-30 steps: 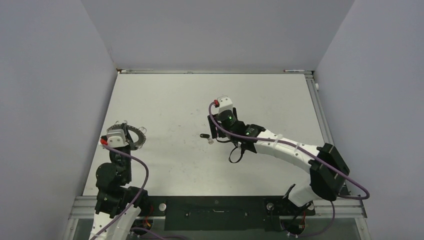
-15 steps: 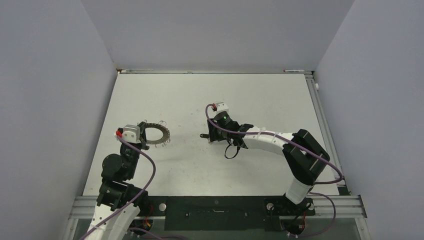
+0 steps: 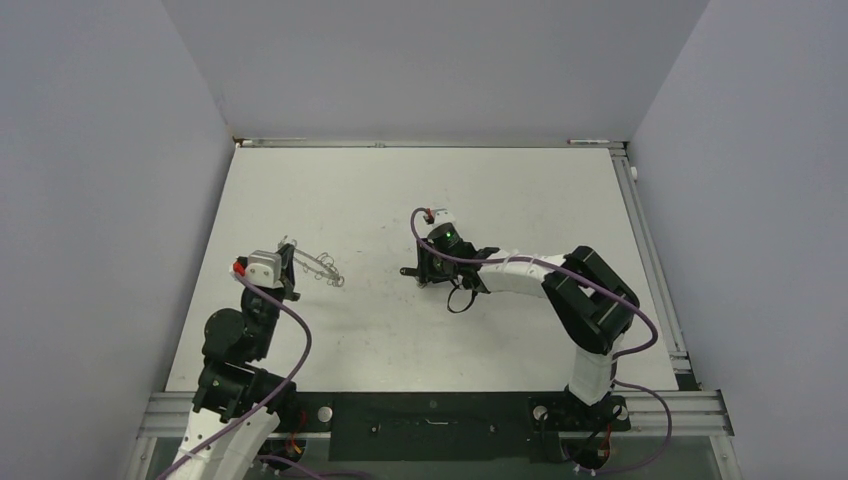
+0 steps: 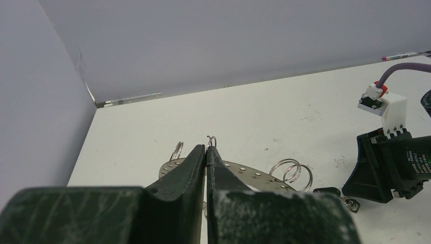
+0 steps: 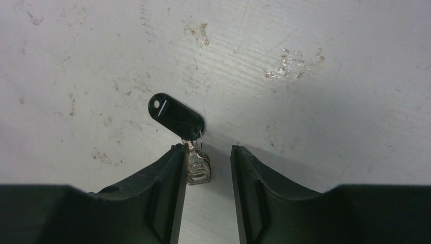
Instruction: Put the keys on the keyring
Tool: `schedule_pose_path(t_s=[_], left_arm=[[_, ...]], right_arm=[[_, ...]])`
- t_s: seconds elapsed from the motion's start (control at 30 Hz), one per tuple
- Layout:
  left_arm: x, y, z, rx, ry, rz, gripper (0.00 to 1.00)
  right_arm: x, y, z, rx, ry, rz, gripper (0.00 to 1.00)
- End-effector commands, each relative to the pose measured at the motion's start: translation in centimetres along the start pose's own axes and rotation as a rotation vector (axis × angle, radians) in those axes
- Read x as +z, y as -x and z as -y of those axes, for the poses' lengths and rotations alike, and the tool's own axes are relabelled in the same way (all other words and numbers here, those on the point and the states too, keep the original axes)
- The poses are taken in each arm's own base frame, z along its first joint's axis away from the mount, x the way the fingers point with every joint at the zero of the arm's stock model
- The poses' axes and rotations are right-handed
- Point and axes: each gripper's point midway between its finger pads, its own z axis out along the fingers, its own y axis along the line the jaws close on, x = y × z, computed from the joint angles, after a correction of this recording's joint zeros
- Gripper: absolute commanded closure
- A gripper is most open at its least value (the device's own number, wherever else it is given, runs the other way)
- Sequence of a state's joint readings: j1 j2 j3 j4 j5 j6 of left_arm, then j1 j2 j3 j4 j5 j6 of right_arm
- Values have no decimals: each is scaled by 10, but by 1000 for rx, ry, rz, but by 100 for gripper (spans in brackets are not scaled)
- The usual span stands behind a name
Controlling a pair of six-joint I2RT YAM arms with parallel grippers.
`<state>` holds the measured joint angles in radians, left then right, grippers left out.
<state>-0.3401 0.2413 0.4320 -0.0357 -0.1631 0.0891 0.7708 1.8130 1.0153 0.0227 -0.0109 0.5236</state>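
The keyring (image 3: 318, 268), a flat grey ring with wire loops on its rim, hangs tilted and almost edge-on above the table's left side. My left gripper (image 3: 291, 268) is shut on its near rim. In the left wrist view the fingers (image 4: 195, 162) pinch together with the keyring (image 4: 254, 175) spreading behind them. The key (image 3: 409, 271) lies on the table near the middle. In the right wrist view its black head (image 5: 175, 117) points away and its silvery part (image 5: 197, 169) sits between my right gripper's (image 5: 207, 148) jaws. It touches the left finger, with a gap to the right one.
The white table (image 3: 520, 190) is walled on the left, back and right. A metal rail (image 3: 645, 240) runs along its right edge. Purple cables loop off both wrists. Scuffs and stains mark the surface around the key.
My left gripper carried the keyring right and tipped it from flat towards edge-on. My right gripper dropped lower over the key and its jaws narrowed around the silvery part.
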Motion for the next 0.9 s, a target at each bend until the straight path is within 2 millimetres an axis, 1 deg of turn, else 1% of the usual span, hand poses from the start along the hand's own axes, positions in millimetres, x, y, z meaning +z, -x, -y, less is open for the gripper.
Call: schedule_pose_path(t_s=[0.0, 0.27, 0.33, 0.7, 0.87], left_arm=[[-2, 28, 0, -14, -3, 82, 100], [-3, 29, -2, -12, 2, 87, 100], [-3, 29, -2, -10, 2, 88, 100], [-4, 30, -4, -8, 11, 90, 100], [-4, 31, -4, -7, 12, 91, 100]], right_arm=[[7, 23, -13, 29, 49, 56, 63], [15, 19, -12, 33, 50, 40, 70], [16, 19, -12, 32, 51, 39, 73], [13, 18, -10, 25, 47, 30, 80], [14, 15, -11, 26, 58, 25, 87]])
